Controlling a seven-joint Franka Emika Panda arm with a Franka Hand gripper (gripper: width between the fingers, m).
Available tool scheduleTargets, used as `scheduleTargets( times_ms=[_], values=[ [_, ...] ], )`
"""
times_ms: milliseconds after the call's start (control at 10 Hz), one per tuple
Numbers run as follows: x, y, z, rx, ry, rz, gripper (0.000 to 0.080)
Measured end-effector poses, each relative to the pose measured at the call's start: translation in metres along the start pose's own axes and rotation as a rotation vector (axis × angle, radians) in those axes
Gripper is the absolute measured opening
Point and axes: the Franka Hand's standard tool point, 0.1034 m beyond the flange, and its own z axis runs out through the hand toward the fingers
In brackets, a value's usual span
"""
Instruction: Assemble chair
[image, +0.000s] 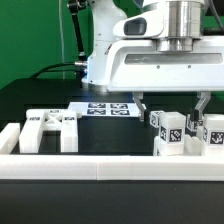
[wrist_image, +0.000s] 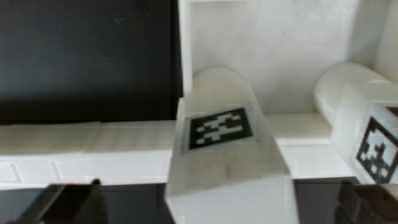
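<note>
Exterior view: gripper (image: 172, 104) hangs at about 2 o'clock in the frame, jaws spread wide and holding nothing, dark fingers (image: 141, 104) coming down on either side of the left one in a cluster of tagged chair legs (image: 168, 131) at 4 o'clock. The legs stand upright, close together, just behind the white rail (image: 100, 165) that runs across the front. Slotted chair panel (image: 50, 130) sits at 8 o'clock, well apart from the legs, also just behind the rail. Marker board (image: 108, 108) lies flat near centre on the black table (image: 40, 100), between panel and legs and farther back. Wrist view: gripper (wrist_image: 205, 203) open, one tagged chair leg (wrist_image: 222, 130) between the two fingers (wrist_image: 71, 205); can't tell if either pad touches it. A second tagged piece (wrist_image: 356, 110) stands just beside that leg. White rail (wrist_image: 89, 140) runs behind the leg, black table (wrist_image: 89, 60) beyond it.
</note>
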Motion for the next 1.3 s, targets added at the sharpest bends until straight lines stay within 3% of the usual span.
scheduleTargets(
  times_ms=[300, 400, 500, 600, 700, 1300],
  values=[
    [-0.0002, -0.0009, 0.0001, 0.003, 0.000, 0.202, 0.0649],
    [-0.0002, -0.0008, 0.0001, 0.003, 0.000, 0.201, 0.0557],
    [-0.0002, -0.0007, 0.0001, 0.003, 0.000, 0.200, 0.0557],
    [-0.0001, -0.0007, 0.0001, 0.003, 0.000, 0.200, 0.0374],
    [-0.0002, -0.0007, 0.0001, 0.003, 0.000, 0.200, 0.0287],
    [0.0001, 0.0008, 0.0007, 0.008, -0.002, 0.346, 0.0288]
  ],
)
